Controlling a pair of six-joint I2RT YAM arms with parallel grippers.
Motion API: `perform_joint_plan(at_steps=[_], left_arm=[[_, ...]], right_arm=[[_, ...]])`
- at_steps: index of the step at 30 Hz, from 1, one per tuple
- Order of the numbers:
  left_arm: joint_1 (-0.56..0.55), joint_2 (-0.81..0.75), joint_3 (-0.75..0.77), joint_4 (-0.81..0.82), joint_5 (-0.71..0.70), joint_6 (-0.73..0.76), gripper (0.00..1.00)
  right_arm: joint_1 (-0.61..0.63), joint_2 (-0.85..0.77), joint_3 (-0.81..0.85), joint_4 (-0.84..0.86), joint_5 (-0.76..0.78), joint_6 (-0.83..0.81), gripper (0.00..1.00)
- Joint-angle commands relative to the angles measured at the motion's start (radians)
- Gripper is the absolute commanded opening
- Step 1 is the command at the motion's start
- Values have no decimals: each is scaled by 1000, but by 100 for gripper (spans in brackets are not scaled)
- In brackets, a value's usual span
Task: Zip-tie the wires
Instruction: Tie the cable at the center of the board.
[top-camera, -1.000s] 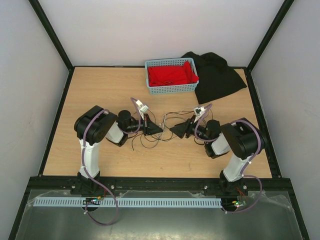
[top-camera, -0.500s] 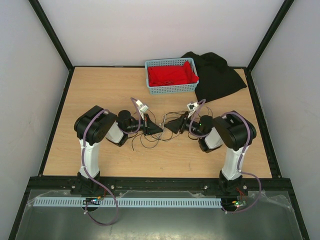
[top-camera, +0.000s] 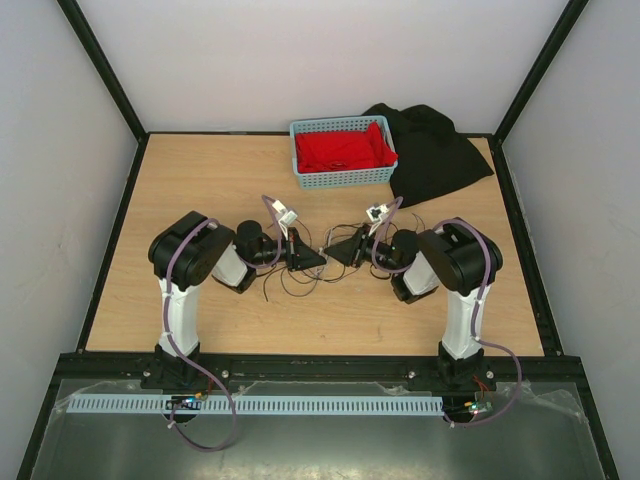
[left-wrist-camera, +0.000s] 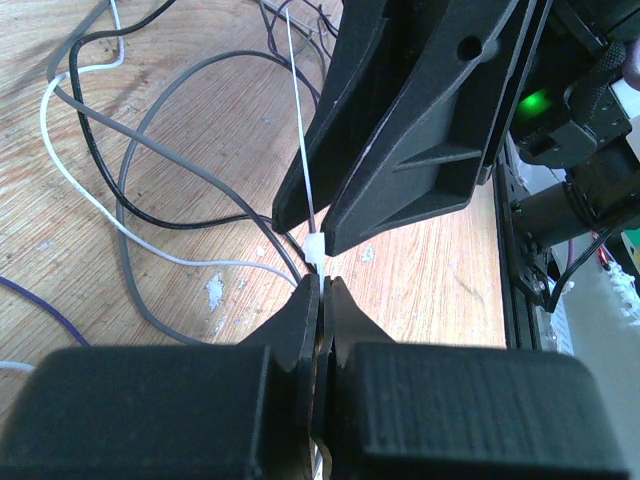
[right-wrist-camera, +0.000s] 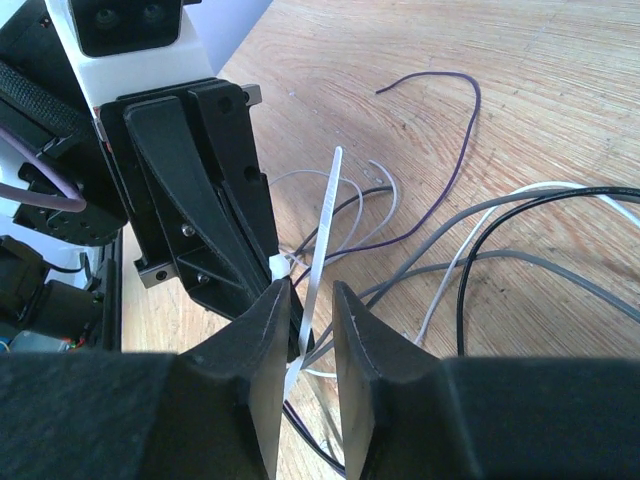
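Reaching in toward its partner, the right claw (right-wrist-camera: 312, 290) is now sitting tip to tip with the left claw (left-wrist-camera: 320, 285) just in front of the blue basket (top-camera: 343, 180), where a second ago it was hanging back further to the right with a clear gap between them. Its fingers are straddling the upright strap of the white zip tie (right-wrist-camera: 322, 215), drawing in but not yet pinching it, with a sliver of space showing on each side. The left claw is staying where it was, clenched on the zip tie just below its head. The wires (left-wrist-camera: 150, 180), grey, black, white and purple strands, are lying in loose loops on the surface (top-camera: 200, 180) in front of the basket, under and around both claw tips.
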Motion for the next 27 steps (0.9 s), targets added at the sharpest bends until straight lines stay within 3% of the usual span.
perform_joint_plan(at_steps=[1, 8, 14, 27], left_arm=[[-3, -36, -8, 41, 14, 1, 0], [-6, -31, -5, 42, 13, -1, 0], [-4, -32, -7, 41, 9, 3, 0], [33, -68, -20, 41, 6, 15, 0]], right_arm=[[7, 14, 24, 118, -13, -10, 33], [9, 27, 24, 141, -20, 5, 26], [8, 16, 4, 141, -14, -7, 1], [-19, -65, -108, 132, -26, -27, 0]])
